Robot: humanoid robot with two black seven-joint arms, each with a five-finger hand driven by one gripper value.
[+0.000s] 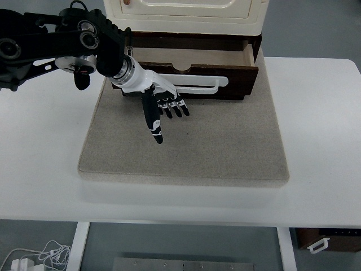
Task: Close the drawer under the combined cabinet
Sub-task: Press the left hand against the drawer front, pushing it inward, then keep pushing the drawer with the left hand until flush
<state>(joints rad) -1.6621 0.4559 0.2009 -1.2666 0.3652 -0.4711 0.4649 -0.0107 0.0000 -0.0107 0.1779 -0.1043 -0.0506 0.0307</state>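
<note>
White surface (321, 141) fills most of the frame, w/ a grey mat (186, 147) at centre; grey floor shows at top right and bottom. Cream cabinet (186, 14) at top centre, its dark wood drawer (192, 70) beneath pulled partly out, white handle (197, 84) across the front. Left hand (161, 101) just in front of the drawer, fingers spread, empty. White cables (39, 257) at bottom left.

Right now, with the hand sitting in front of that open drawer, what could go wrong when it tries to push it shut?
The left hand is open, fingers pointing away from the drawer, so a push might glance off the front.
It sits towards the left end of the white handle; pushing there could skew the drawer and jam it.
The cabinet stands on a grey mat, so a hard shove might shift it.
</note>
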